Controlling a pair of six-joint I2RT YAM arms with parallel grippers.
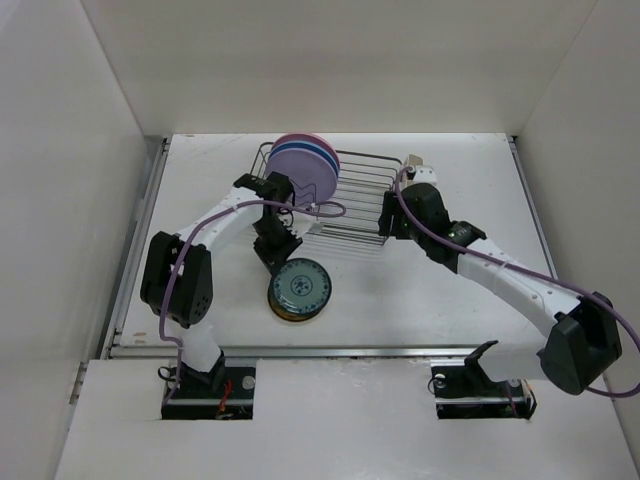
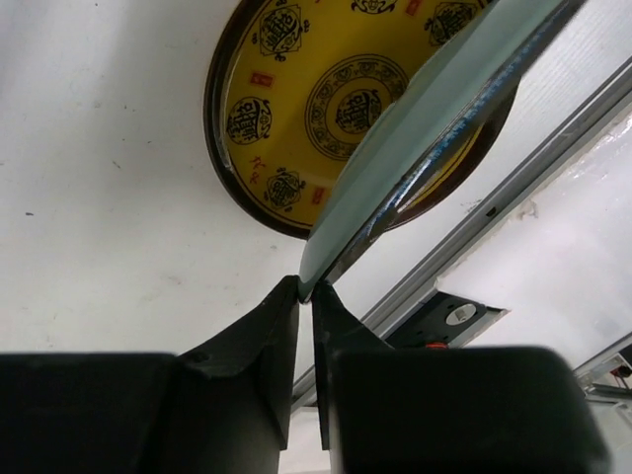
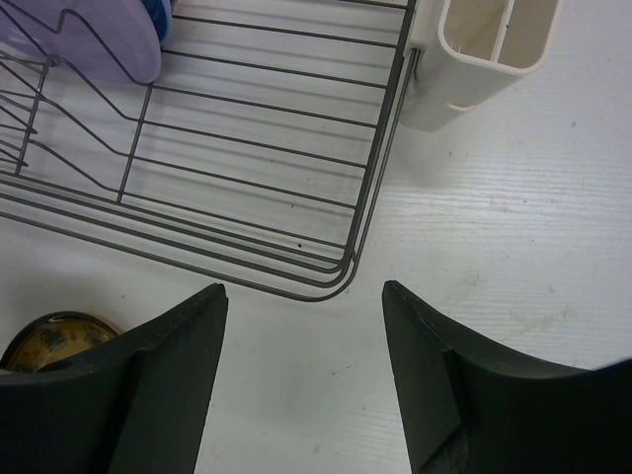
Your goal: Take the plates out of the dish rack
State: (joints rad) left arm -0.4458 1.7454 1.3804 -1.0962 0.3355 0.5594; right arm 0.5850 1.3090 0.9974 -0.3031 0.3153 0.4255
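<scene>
Left fingers: my left fingers (image 2: 298,294) are pinched tight on the back left rim of the teal plate (image 1: 302,286), with only its thin edge between them.
Teal plate: patterned with a dark rim, held tilted over the yellow plate (image 2: 296,109). From above it covers most of that plate. I cannot tell whether its opposite edge touches.
Yellow plate: lies flat on the counter (image 1: 450,310), in front of the dish rack (image 1: 360,195) and apart from it.
Right fingers: my right fingers (image 1: 384,228) stand spread wide with nothing between them, poised just off the rack's near right corner, over bare counter.
Dish rack: dark wire, at the back of the counter. The right part I look down on has empty wires.
Plates in rack: the lavender plate (image 1: 303,168) stands on edge at the left end, with blue and pink rims close behind it.
Utensil cup: the cream utensil cup (image 3: 489,49) hangs on the rack's right end.
</scene>
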